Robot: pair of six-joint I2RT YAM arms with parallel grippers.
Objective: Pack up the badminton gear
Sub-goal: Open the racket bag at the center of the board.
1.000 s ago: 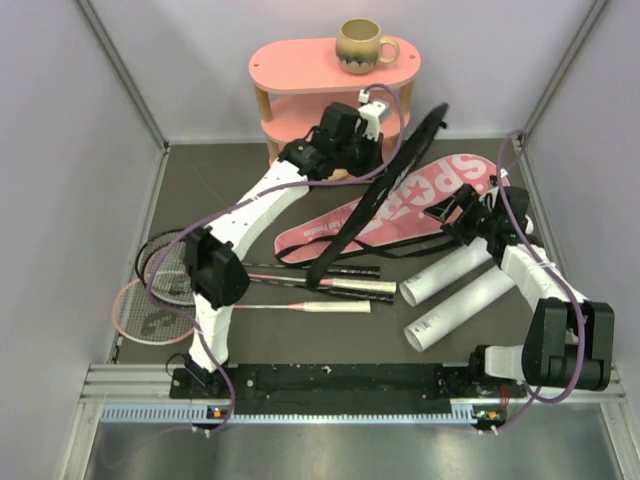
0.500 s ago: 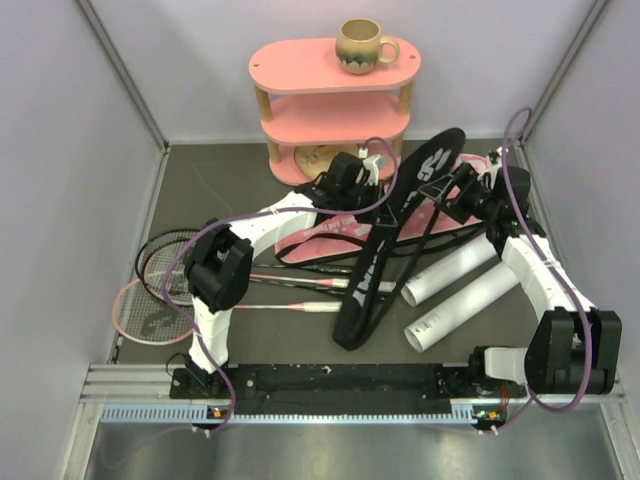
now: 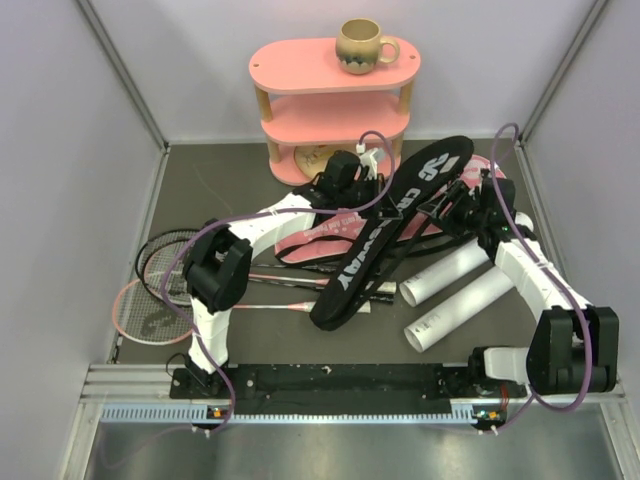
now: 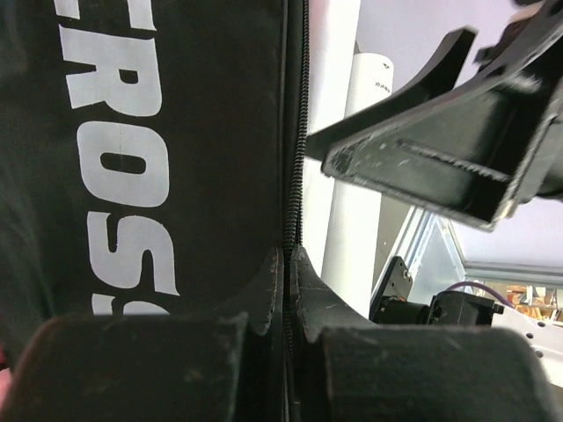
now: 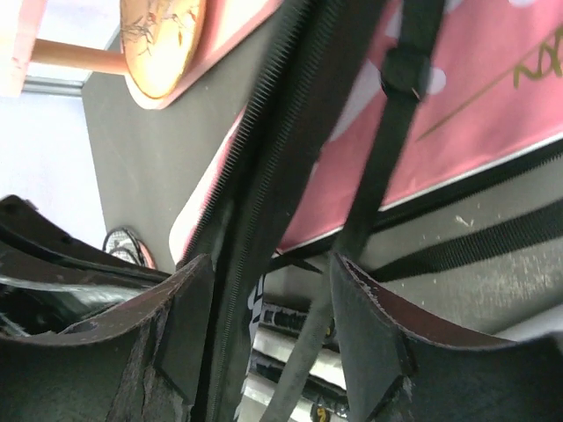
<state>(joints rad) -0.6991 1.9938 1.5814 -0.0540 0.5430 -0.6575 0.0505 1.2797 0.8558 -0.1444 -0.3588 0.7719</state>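
Note:
My left gripper (image 3: pixel 366 178) is shut on the zipper edge of the black CROSSWAY bag (image 3: pixel 385 235), which hangs tilted over the table's middle. In the left wrist view the jaws (image 4: pixel 288 264) pinch that zipper seam, with the bag's black panel (image 4: pixel 158 132) to the left. My right gripper (image 3: pixel 458 207) stands open around the bag's other edge. Its fingers (image 5: pixel 273 290) straddle the zipper edge (image 5: pixel 264 167) and a black strap (image 5: pixel 391 123). The pink bag (image 3: pixel 318 232) lies underneath. Two white tubes (image 3: pixel 447 275) lie at the right. Pink and black rackets (image 3: pixel 158 285) lie at the left.
The pink three-tier shelf (image 3: pixel 335 75) stands at the back with a beige mug (image 3: pixel 362 45) on top and a tan round disc (image 3: pixel 313 158) at its foot. Grey walls close in both sides. The arms' base rail (image 3: pixel 340 380) runs along the near edge.
The black bag has swung from standing on edge to lying tilted, its narrow end now over the racket handles. My right gripper has come in on the bag's edge and narrowed its jaws.

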